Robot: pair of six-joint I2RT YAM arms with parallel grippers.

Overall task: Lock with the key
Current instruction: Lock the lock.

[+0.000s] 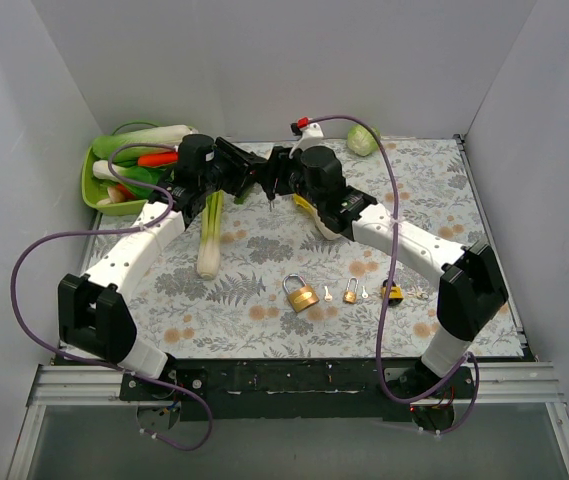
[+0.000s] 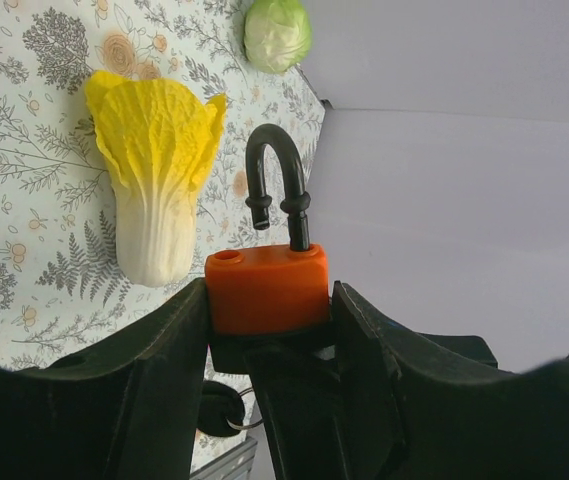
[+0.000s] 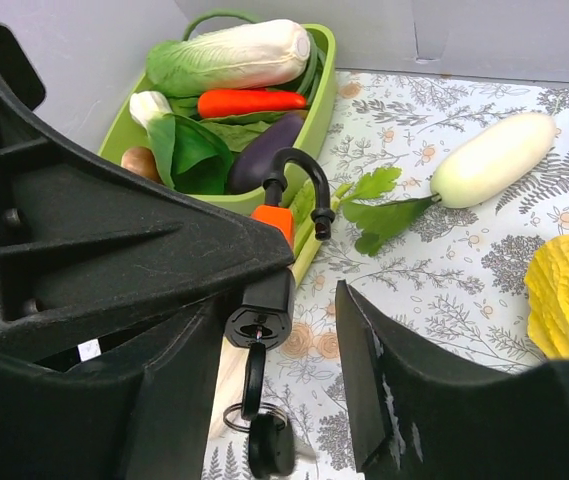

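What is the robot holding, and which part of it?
The left hand grips the orange padlock by its body's sides; the right hand looks empty.

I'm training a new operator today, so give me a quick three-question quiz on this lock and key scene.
1. True or false: the black curved shackle of the orange plastic padlock is snapped shut.
2. Which hand grips that padlock? A. left hand B. right hand C. neither
3. Where does the dark key sit?

Key: 1. False, its free end stands out of the body. 2. A. 3. In the padlock's keyhole, hanging down between the right hand's open fingers.
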